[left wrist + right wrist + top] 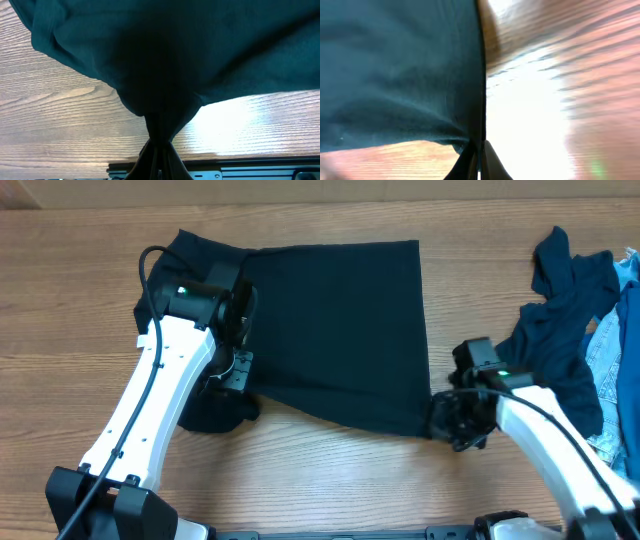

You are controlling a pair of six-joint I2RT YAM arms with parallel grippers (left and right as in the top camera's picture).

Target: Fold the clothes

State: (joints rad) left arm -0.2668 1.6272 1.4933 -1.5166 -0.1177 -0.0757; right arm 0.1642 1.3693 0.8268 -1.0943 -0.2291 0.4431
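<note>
The dark T-shirt [340, 320] lies spread flat in the middle of the counter [330, 480], with its long axis running left to right and a straight edge on the right-hand side. Its left end is rumpled and partly hidden under the left arm. Both claws sit on the edge nearest the robot, so the whole body of the shirt lies away from them toward the far side of the counter. The left claw [235, 375] is closed tight on a pinch of cloth near the left end of that edge, and its wrist view shows the fabric drawn down into a narrow gather between the jaws. The right claw [452, 420] is closed on the near right corner, where its wrist view shows the shirt's edge running straight into the jaws. The near edge is strung between the two grips and slants a little, the right corner lying closer to the robot than the left. As I judge it, the left claw opens next and lets go of this edge, with the shirt still lying flat. The dark blue garment [560, 310] and pale denim [618, 340] are heaped well to the right, nearer the right arm, with neither claw on them.
</note>
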